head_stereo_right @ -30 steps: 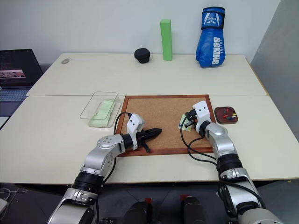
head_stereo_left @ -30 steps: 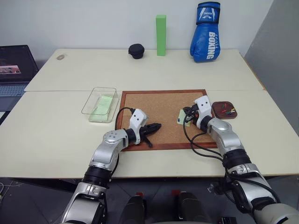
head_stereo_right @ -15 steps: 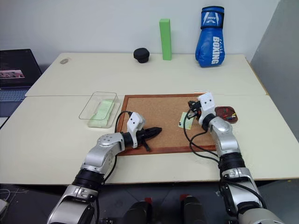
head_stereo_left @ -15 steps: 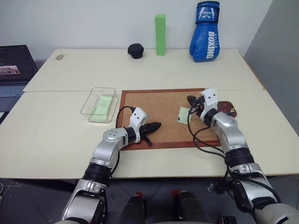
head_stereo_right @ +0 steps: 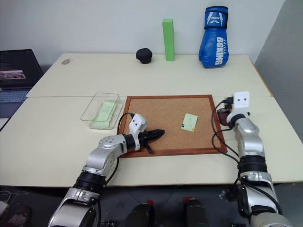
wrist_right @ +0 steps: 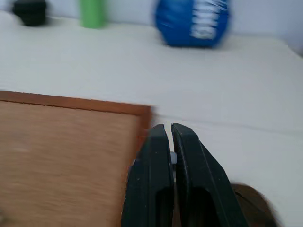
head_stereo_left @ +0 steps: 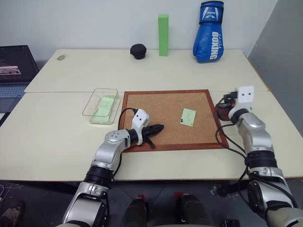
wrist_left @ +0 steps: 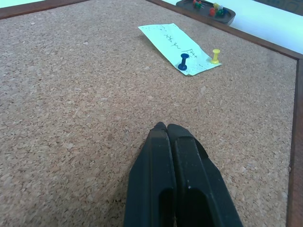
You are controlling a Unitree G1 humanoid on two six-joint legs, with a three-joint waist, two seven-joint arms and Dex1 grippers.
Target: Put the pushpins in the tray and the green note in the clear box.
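I saw the right gripper point(wrist_right: 170, 137) over the tray point(wrist_right: 253, 201) with jaws pinching something small and pale, the left gripper point(wrist_left: 166, 128) closed empty over the corkboard point(head_stereo_left: 161, 106).

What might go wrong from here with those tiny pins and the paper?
The right end effector pinches a tiny pale bit, probably a pushpin, near the small tray; released off target, it may bounce onto the table. The green note is held to the corkboard by a blue pin and a yellow pin; tugging the paper first might tear it.
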